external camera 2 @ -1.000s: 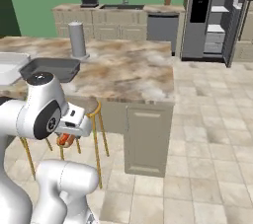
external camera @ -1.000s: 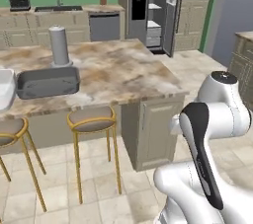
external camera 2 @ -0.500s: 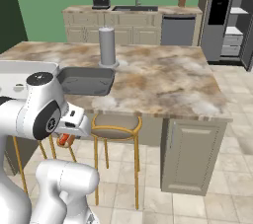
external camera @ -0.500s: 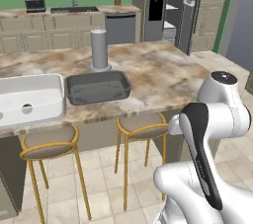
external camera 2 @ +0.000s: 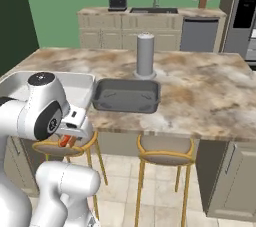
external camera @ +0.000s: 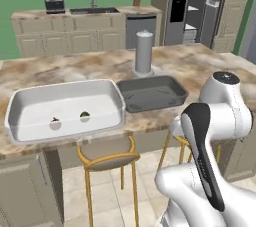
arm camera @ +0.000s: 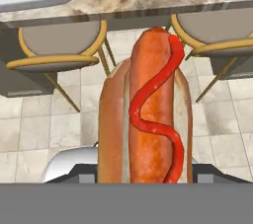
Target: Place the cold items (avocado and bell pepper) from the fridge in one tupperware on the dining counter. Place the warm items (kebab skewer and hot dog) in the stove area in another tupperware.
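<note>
My gripper (external camera 2: 67, 140) hangs low beside the dining counter (external camera 2: 210, 91), shut on the hot dog (arm camera: 148, 119). In the hand view the bun with its ketchup line stands up between the jaws. The hot dog (external camera 2: 65, 141) shows as an orange bit under the wrist. On the counter (external camera: 200, 66) sits the white tupperware (external camera: 30, 103), with the red bell pepper (external camera: 55, 120) and the green avocado (external camera: 85, 116) inside. Right of it lies the dark grey tupperware (external camera: 150, 92), also seen ahead of the arm (external camera 2: 126, 95). The fridge (external camera: 192, 6) stands at the back right. The kebab skewer is out of view.
A grey cylinder (external camera: 144, 53) stands on the counter just behind the dark tray. Gold-framed stools (external camera: 107, 153) (external camera 2: 165, 151) stand under the counter's near edge, close to the gripper. A wall counter with a sink (external camera 2: 150, 11) runs along the green back wall.
The base has driven, so the whole scene has slid right. The white tub and dark tray now sit in front of me. The hot dog stays in the gripper.
</note>
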